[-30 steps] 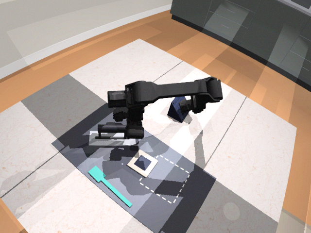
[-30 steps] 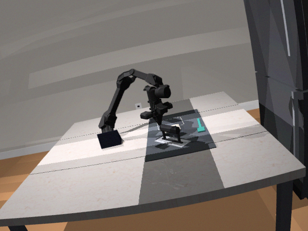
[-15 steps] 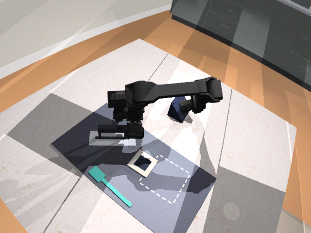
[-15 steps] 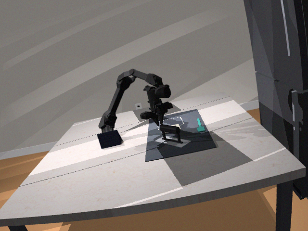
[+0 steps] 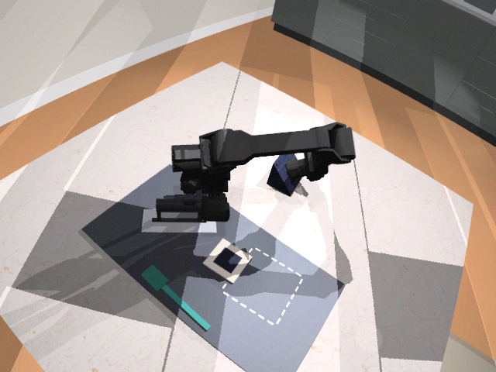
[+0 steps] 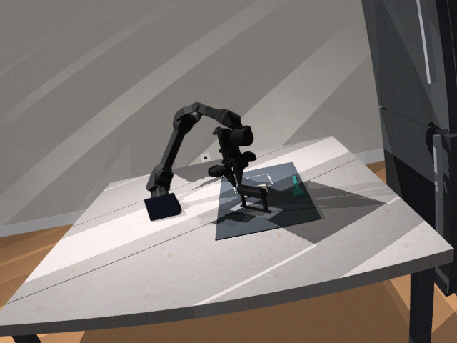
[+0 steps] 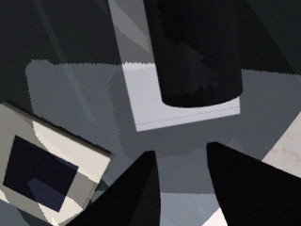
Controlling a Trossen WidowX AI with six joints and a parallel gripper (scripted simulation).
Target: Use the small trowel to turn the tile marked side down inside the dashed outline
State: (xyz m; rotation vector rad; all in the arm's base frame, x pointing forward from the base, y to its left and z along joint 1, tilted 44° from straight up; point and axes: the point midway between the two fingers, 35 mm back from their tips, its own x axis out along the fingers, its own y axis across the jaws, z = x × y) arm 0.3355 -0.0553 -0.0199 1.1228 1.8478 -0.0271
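Note:
The trowel [image 5: 180, 227] [image 6: 252, 191] [image 7: 198, 56] has a pale flat blade lying on the mat [image 5: 260, 344] [image 6: 235, 229] and a thick black handle raised on two posts. My gripper [image 6: 236, 185] [image 7: 181, 157] points down beside one end of the handle. Its fingers are parted, with nothing between them. The cream tile [image 5: 211, 262] [image 7: 91, 157] lies flat with its dark square mark up. It overlaps the near corner area of the dashed outline [image 5: 301, 276], mostly outside it. In the top view the arm hides the fingertips.
A teal long-handled tool [image 5: 154, 277] [image 6: 296, 190] lies along the mat's edge, across the tile from the arm. The arm's base is at a dark blue block [image 5: 280, 176] [image 6: 162, 207] beside the mat. Shadows cross the mat and table.

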